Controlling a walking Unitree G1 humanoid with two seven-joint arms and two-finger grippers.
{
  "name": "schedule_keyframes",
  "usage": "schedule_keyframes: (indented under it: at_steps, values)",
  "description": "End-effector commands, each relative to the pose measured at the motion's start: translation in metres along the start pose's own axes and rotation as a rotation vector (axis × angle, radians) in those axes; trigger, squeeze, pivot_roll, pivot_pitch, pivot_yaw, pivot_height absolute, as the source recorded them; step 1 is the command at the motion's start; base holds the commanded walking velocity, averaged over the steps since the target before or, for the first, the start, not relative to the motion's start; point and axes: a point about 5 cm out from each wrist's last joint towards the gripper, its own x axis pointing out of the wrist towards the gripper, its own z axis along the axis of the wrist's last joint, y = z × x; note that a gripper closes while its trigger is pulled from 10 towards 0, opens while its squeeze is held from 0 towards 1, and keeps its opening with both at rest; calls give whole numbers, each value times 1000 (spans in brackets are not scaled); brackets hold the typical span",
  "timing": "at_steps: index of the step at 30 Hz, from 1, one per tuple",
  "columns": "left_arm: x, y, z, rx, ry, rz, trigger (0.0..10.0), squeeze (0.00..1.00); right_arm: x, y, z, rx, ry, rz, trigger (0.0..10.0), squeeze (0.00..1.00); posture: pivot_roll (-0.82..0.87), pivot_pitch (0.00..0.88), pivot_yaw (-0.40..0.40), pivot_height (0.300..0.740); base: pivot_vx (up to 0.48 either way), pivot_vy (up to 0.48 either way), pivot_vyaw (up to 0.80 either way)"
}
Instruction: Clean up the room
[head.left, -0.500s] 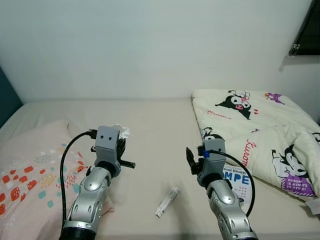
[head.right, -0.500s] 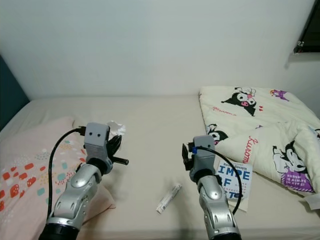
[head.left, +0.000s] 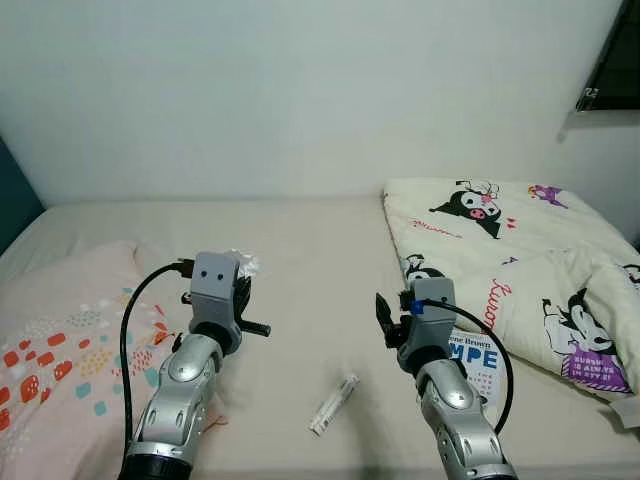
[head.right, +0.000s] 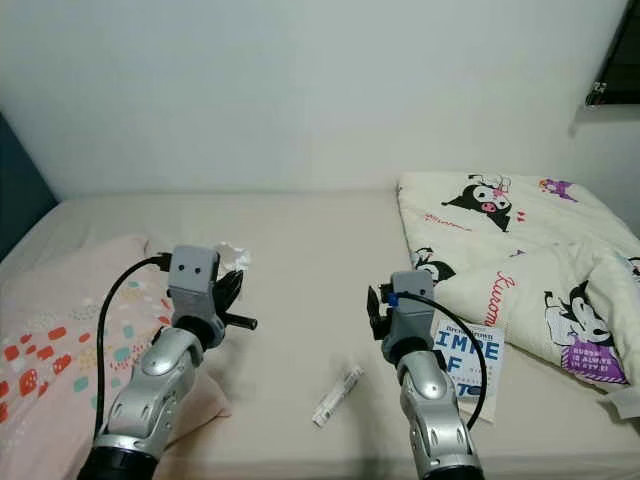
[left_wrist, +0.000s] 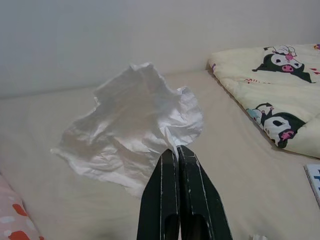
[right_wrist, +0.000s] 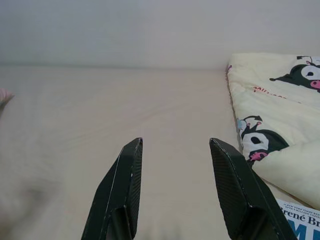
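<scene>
A crumpled white tissue (left_wrist: 132, 117) is held up above the beige bed sheet (head.left: 310, 240), beside a pink patterned pillow (head.left: 60, 350). My left gripper (left_wrist: 176, 150) is shut, its fingertips pinching the near edge of the tissue; in the left eye view the tissue (head.left: 246, 263) peeks out just past that gripper (head.left: 241, 290). My right gripper (right_wrist: 175, 143) stands open over bare sheet with nothing between its fingers; it hovers mid-bed (head.left: 386, 318). A small white tube (head.left: 334, 403) lies on the sheet between my two arms, nearer the front.
A cream cartoon-print blanket (head.left: 520, 250) is bunched on the right side of the bed. A blue-lettered book (head.left: 472, 357) lies beside its edge, close to my right arm. A scrap of paper (head.left: 628, 411) sits at the far right. A white wall backs the bed.
My right arm has barely moved. The left gripper and the tissue stay where they were.
</scene>
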Motion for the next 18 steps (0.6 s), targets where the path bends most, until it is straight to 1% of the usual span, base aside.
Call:
schedule_keyframes:
  at_steps: [1,6,9,18]
  values:
    - [0,-1,-2,-6,9,-2,10000,0,1,2,0,7,-3,2,10000,0,-25,20,6,710,0,0,0]
    - [0,-1,-2,-6,10,-5,10000,0,0,2,-1,8,-3,2,10000,0,-26,22,9,701,0,0,0]
    - [0,-1,-2,-7,12,-8,10000,0,-1,3,-1,12,-7,3,10000,0,-25,22,11,687,0,0,0]
    - [1,-1,-2,-5,14,-12,10000,0,0,4,-1,9,-4,8,10000,0,-22,23,12,687,0,0,0]
